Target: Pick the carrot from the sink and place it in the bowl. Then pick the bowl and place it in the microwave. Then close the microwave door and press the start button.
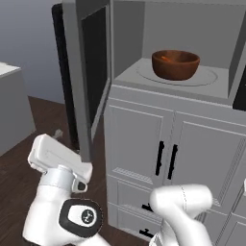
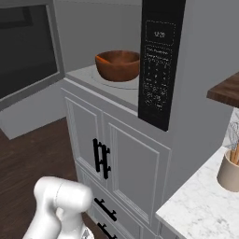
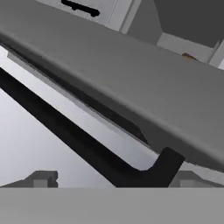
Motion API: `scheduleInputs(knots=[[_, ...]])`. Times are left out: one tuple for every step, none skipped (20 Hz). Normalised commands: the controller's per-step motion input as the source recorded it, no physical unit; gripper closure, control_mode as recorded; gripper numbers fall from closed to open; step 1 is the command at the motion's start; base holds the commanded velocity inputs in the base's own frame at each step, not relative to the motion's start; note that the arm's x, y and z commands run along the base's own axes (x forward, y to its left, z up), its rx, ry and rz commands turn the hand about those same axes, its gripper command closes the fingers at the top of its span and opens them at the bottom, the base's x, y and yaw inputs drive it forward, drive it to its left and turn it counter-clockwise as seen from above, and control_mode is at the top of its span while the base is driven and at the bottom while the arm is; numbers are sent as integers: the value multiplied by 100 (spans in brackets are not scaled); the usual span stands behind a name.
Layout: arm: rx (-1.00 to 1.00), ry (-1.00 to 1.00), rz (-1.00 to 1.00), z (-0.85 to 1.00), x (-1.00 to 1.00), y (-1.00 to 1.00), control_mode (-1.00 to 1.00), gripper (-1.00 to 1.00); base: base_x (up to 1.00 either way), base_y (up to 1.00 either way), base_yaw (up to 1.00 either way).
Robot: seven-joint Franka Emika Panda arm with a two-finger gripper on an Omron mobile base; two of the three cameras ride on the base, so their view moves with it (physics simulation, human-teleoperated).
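Wooden bowl [image 1: 175,64] inside microwave [image 1: 144,33], door [image 1: 86,72] open

the bowl [image 2: 117,65] sits on the round plate [image 2: 108,80] inside the open microwave [image 2: 100,42], near the cavity's middle. the microwave door [image 2: 25,51] stands swung out at the left, its dark glass facing the camera. the black control strip [image 2: 158,60] runs down the right side of the cavity. below are 2 grey cabinet doors [image 2: 112,158] with black handles [image 2: 101,158]. at the right, a marble table [image 2: 205,205] carries a beige utensil pot [image 2: 229,172].
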Motion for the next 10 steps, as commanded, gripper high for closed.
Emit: scheduleInputs(knots=[[50,-26,16,34,-56,-100,-100,-100,0,0,0],[51,-25,16,35,-51,-100,-100,-100,0,0,0],[50,-23,17,35,-53,-100,-100,-100,0,0,0],[49,-24,17,39,-51,-100,-100,-100,0,0,0],[49,-23,17,42,-46,-100,-100,-100,0,0,0],[49,-22,17,41,-46,-100,-100,-100,0,0,0],[53,-19,17,33,-57,-100,-100,-100,0,0,0],[55,-18,18,29,-48,-100,-100,-100,0,0,0],[55,-19,18,29,-44,-100,-100,-100,0,0,0],[55,-20,18,30,-42,-100,-100,-100,0,0,0]])
